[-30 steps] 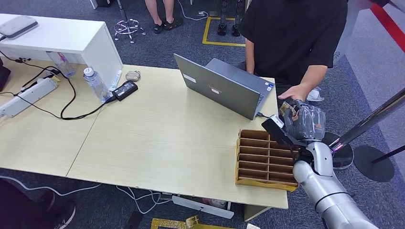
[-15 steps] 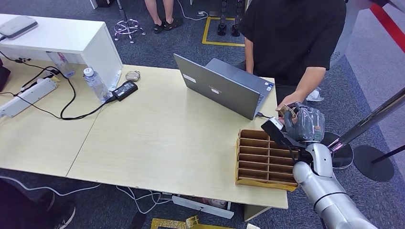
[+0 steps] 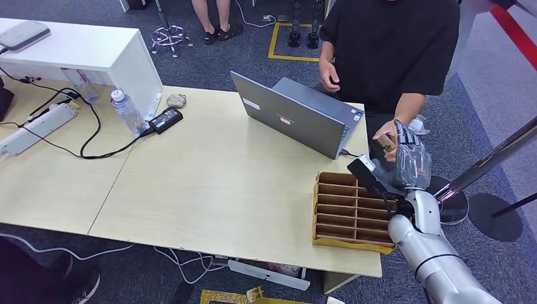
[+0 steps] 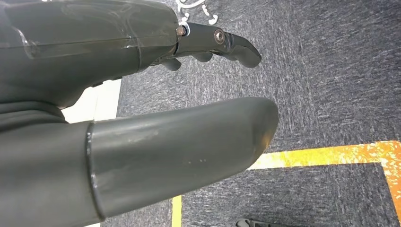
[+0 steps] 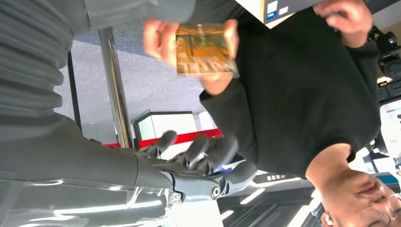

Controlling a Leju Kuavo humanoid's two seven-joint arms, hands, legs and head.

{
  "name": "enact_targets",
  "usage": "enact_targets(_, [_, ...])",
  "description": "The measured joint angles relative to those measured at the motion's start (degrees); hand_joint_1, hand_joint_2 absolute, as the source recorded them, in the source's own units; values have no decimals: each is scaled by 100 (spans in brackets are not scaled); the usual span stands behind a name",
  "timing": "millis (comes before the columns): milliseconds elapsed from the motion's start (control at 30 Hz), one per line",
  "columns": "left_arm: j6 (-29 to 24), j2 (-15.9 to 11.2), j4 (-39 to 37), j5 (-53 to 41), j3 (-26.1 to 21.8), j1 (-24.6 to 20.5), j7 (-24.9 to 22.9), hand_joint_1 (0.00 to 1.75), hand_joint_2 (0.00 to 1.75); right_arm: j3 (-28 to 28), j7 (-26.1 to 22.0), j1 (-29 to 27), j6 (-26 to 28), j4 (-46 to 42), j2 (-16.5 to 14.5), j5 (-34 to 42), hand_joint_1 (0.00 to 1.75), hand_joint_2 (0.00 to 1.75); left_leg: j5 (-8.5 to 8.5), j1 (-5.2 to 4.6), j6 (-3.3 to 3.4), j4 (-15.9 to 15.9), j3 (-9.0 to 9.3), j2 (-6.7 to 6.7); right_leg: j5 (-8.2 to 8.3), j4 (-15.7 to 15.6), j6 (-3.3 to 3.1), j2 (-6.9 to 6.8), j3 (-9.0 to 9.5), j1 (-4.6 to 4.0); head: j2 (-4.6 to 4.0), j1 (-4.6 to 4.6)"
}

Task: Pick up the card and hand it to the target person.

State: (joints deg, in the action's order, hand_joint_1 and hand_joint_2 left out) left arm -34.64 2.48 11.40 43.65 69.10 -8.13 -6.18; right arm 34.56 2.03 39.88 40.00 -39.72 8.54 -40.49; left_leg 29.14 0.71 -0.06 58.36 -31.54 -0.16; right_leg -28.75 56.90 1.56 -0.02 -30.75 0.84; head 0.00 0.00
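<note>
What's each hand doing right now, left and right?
Left hand: holds nothing, thumb and fingers apart, open.
Right hand: open, fingers spread; the card is in the person's hand.

— What are you looking at around the edges?
— You're seeing dark blue-grey carpet [image 3: 209, 60] running under a pale wooden table [image 3: 209, 183], with a white cabinet [image 3: 95, 54] standing at its far left corner.
— And the floor markings?
— Yellow tape [image 3: 288, 44] is lying on the carpet beyond the table, and a red stripe [image 3: 516, 31] is crossing at the far right.
</note>
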Motion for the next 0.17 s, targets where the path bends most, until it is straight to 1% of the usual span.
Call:
enact_targets(133, [54, 18, -15, -82, 107, -7, -181, 0, 0, -1134, -349, -496, 0, -839, -137, -509, 0, 175, -1, 1, 0, -2, 2, -6, -1, -3, -2, -7, 3, -1, 0, 0])
enact_targets(167, [53, 20, -14, -84, 109, -7, -184, 0, 0, -1219, -371, -536, 0, -915, -151, -560, 0, 175, -1, 1, -1, -2, 2, -6, -1, -3, -2, -7, 3, -1, 0, 0])
